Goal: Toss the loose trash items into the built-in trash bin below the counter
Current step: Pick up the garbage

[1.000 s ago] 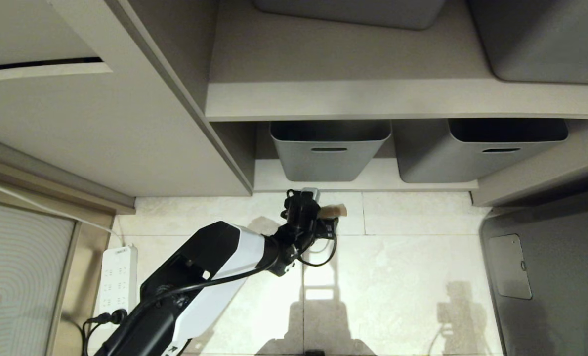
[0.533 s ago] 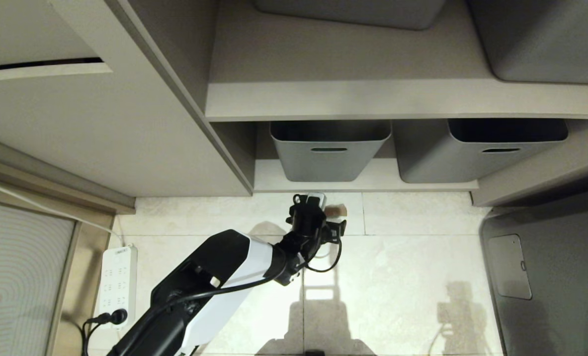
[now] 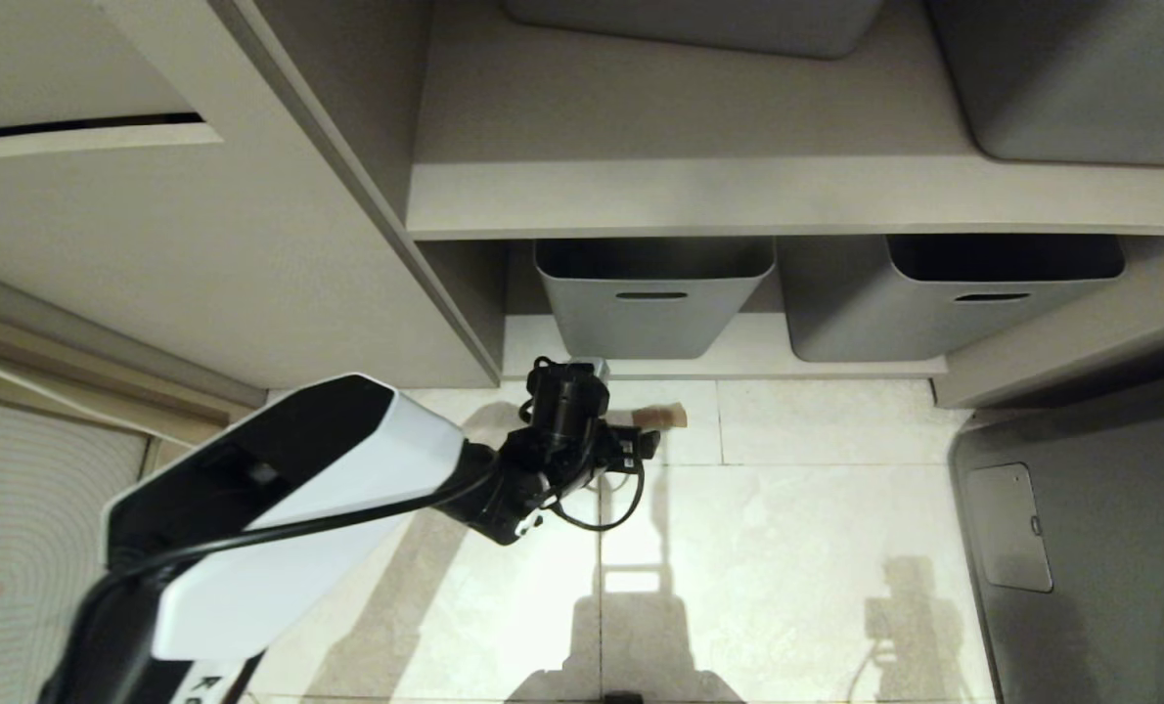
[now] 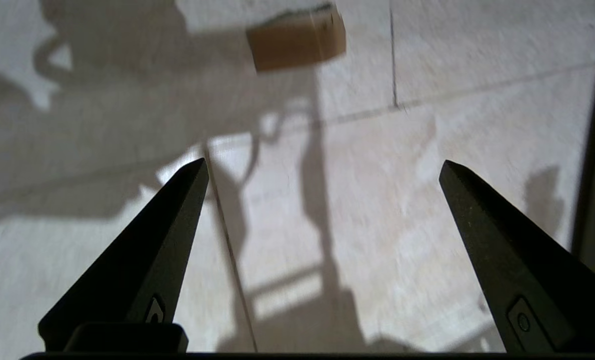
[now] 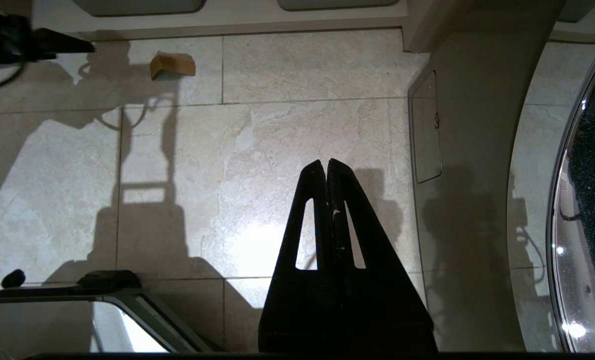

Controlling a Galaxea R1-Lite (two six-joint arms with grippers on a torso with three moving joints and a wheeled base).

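Lying on the pale floor tiles (image 3: 797,548), just in front of the low shelf (image 3: 738,367) with two grey tubs (image 3: 650,303): a small folded cardboard piece (image 3: 662,417). Hovering beside it with fingers spread wide apart and gripping nothing: the left gripper (image 4: 322,167). Hanging over bare tiles, fingers pressed together and empty: the right gripper (image 5: 326,167).

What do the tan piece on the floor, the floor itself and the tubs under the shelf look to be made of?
Tan piece: likely cardboard, matte brown, with a folded, creased shape.
Floor: stone-look tile, probably polished; pale veining, grout lines and a bright glare patch show.
Tubs: apparently moulded plastic, smooth matte grey, with rounded corners and slot handles.
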